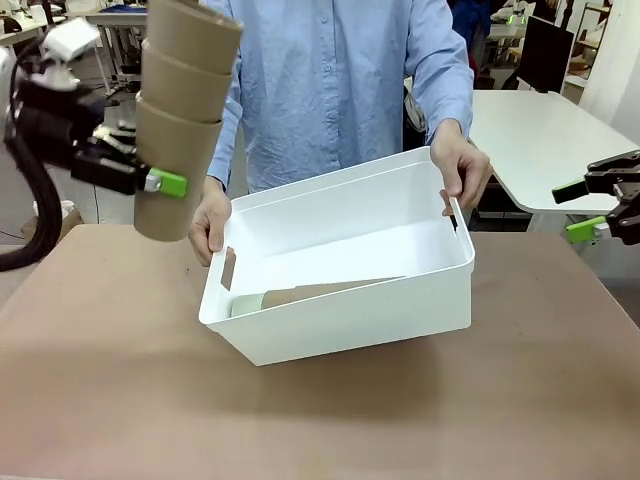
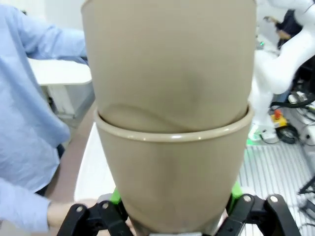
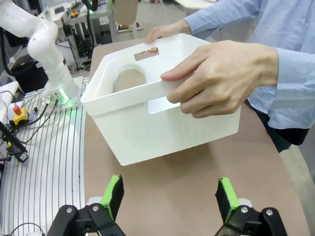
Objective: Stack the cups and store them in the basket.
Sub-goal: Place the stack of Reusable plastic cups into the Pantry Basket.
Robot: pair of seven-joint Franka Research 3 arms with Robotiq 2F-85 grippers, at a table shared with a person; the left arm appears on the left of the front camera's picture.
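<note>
My left gripper (image 1: 158, 182) is shut on the bottom cup of a stack of three tan cups (image 1: 180, 110), held tilted in the air left of the basket. In the left wrist view the stack (image 2: 172, 147) rises between my fingers (image 2: 115, 196). The white basket (image 1: 350, 320) is tipped toward me, and a person holds it at both handle ends. Lying inside it are a tan cup (image 1: 320, 292) and a pale mint cup (image 1: 245, 304). My right gripper (image 1: 580, 210) hangs open at the right edge, and in its own view it (image 3: 170, 196) faces the basket (image 3: 162, 132).
The person's hands (image 1: 210, 225) (image 1: 462, 170) grip the basket rim, with one hand (image 3: 221, 78) close ahead in the right wrist view. Brown tabletop (image 1: 320, 420) lies bare in front of the basket. A white table (image 1: 540, 140) stands behind on the right.
</note>
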